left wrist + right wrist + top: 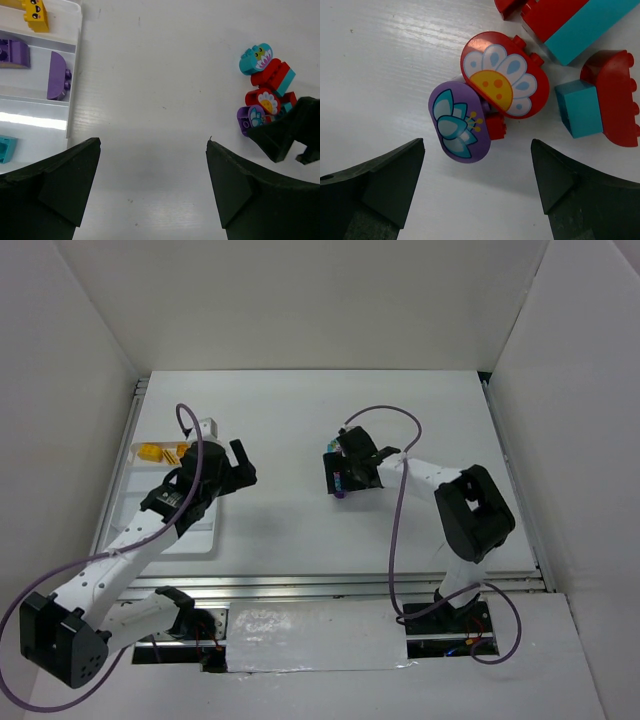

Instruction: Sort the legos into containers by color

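Observation:
My left gripper point(243, 466) is open and empty over bare table just right of the white tray point(195, 530); in the left wrist view point(152, 145) nothing lies between its fingers. The tray point(75, 75) holds a yellow brick point(35, 12), two purple bricks point(59, 75) and a teal brick point(6, 148) in separate rows. My right gripper point(341, 478) is open, low over a brick pile. In the right wrist view point(477, 145) a purple rounded brick with a teal flower point(457, 122) lies just ahead of the jaws, touching a red flower brick point(505, 75).
The pile also has a red-and-teal brick point(565, 20), a teal cube point(580, 107) against a red arch point(615, 100), and a teal rounded brick point(256, 57). Yellow bricks point(155, 453) sit in the tray's far row. White walls enclose the table.

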Robot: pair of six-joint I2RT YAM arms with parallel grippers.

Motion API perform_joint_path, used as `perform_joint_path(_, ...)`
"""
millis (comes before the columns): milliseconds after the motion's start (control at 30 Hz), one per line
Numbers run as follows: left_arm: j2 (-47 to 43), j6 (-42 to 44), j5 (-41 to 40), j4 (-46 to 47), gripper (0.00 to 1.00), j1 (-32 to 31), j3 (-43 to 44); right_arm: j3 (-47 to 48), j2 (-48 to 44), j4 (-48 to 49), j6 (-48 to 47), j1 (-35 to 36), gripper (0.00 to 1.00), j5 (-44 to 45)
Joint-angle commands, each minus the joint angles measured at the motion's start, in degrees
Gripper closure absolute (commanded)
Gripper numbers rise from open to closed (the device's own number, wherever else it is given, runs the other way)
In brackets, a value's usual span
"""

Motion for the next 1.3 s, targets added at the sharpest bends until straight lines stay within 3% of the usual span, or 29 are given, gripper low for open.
perform_joint_path(0, -2.5, 1.8, 2.7, 0.1, 0.01, -1.0, -0.4, 4.0, 1.9, 1.8, -2.6, 0.3, 0.06, 1.2)
perform_joint_path(167, -2.4, 2.1, 3.3, 0.4, 0.01, -1.4, -0.7, 5.9, 5.4, 1.8, -3.5, 0.6, 0.16, 0.5)
perform_joint_path(300, -2.0, 2.2, 3.8, 0.9, 0.01, -1.5, -0.9, 5.7, 6.4, 3.1, -4.1, 1.5, 0.18, 0.6)
perform_joint_path(400, -1.6, 2.3, 4.2, 1.2, 0.01, -1.4, -1.0, 6.4, 7.3, 2.8, -4.7, 1.7, 0.28, -0.1)
perform_joint_path(433, -1.5, 2.2, 4.1, 1.1, 0.0, -1.5, -1.0, 6.5, 7.4, 2.7, -4.6, 1.9, 0.4, 0.1)
perform_joint_path(500, -1.3, 2.0, 4.1, 1.1, 0.0, -1.5, -1.1, 6.1, 7.1, 3.4, -4.4, 2.4, 0.51, -0.1)
perform_joint_path(667, -1.3, 1.9, 5.1, 1.8, 0.0, -1.4, -1.4, 3.3, 3.7, 6.7, -3.9, 4.2, 0.66, -0.7)
perform_joint_path(700, -1.3, 1.8, 5.1, 1.9, 0.0, -1.5, -1.2, 3.2, 3.4, 6.8, -3.7, 4.2, 0.88, -1.0)
perform_joint_path(733, -1.3, 1.5, 5.1, 1.6, 0.0, -1.4, -1.2, 2.8, 2.6, 6.8, -3.2, 4.4, 0.9, -0.9)
perform_joint_path(933, -2.8, -0.2, 6.8, 2.1, 0.0, -1.5, -1.6, -4.9, -10.0, 11.7, -0.7, 7.6, 0.9, -4.0)
perform_joint_path(1167, -4.9, -5.9, 22.7, 10.5, 0.01, -1.4, -4.1, -16.7, -29.0, 24.7, -3.5, 12.6, 0.89, -14.2)
perform_joint_path(1267, -3.8, -9.3, 32.4, 19.2, 0.0, -1.6, -6.4, -18.0, -33.3, 26.0, -3.5, 13.4, 0.88, -15.6)
